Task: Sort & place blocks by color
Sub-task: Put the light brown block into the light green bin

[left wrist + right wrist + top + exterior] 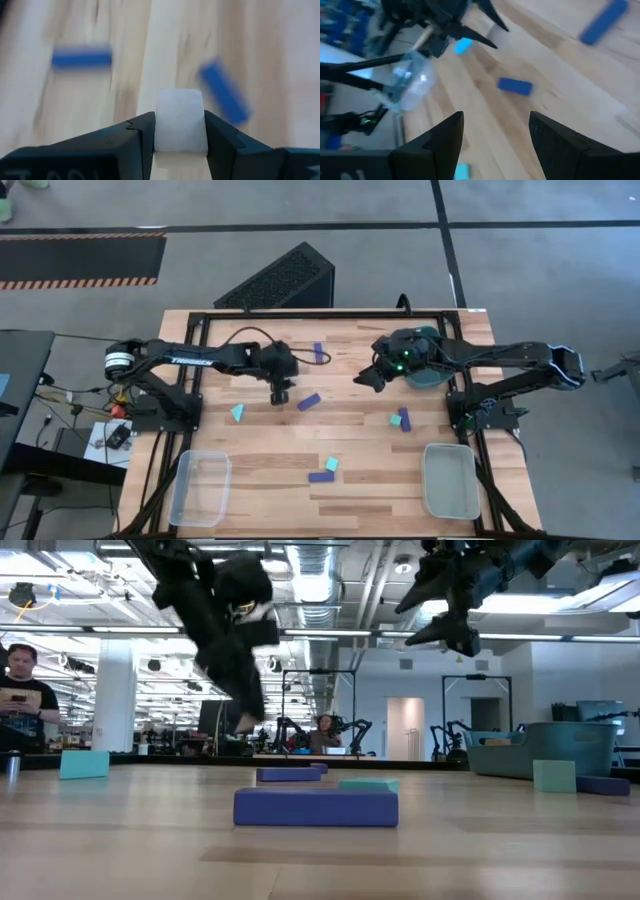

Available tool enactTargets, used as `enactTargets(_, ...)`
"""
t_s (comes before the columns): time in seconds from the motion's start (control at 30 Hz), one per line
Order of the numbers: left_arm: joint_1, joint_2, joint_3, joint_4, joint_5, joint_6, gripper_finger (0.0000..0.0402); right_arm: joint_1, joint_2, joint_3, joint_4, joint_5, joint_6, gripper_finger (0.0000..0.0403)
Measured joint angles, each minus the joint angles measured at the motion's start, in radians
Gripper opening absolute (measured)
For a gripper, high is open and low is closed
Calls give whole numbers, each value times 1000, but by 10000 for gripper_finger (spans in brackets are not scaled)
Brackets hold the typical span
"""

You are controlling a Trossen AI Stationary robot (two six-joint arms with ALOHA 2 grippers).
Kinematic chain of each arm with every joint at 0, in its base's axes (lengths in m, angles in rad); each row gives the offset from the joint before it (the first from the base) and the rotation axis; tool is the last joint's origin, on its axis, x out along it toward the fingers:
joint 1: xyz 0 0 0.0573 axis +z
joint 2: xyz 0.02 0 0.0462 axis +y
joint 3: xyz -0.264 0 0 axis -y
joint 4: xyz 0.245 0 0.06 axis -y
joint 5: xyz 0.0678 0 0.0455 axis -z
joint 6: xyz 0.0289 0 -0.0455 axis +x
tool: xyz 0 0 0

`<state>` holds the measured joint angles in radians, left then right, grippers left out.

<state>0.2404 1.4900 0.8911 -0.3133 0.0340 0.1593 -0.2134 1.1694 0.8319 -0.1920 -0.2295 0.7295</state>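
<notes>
Left claw (281,393) is up off the worktop (260,450), pinching a pale block (180,120) tight between both fingers. Just to its left sits a teal wedge (238,413), and right beside it on the other side lies a tilted dark blue bar (308,402), with another blue bar (318,352) further back. Right claw (367,377) hangs in the air with fingers spread wide, nothing in them; a teal cube (395,420) touching a blue piece (405,418) lies near it, toward the front edge.
</notes>
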Motion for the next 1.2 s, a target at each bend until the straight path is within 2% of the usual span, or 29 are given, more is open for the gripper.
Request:
enactTargets(0.13,-6,-74,6,188,60,-28,115,-19,28,1,123,-67,39,249)
enactTargets(0.23,-9,-125,6,298,44,-31,119,-19,30,1,206,-79,78,249)
enactTargets(0.4,-12,-166,5,379,9,-26,113,-26,30,1,294,-61,122,249)
enactTargets(0.5,-17,-167,4,393,-10,-3,113,-40,32,1,342,-53,171,249)
enactTargets(0.6,-27,-164,4,416,-41,57,117,-55,77,2,396,-22,219,249)
enactTargets(0.77,-43,-162,4,437,-90,137,117,-78,180,29,485,-48,317,249)
enactTargets(0.93,-57,-162,4,435,-96,196,117,-59,267,92,511,-92,318,249)
enactTargets(1.2,-66,-163,4,435,-104,197,118,-51,350,180,509,-106,292,249)
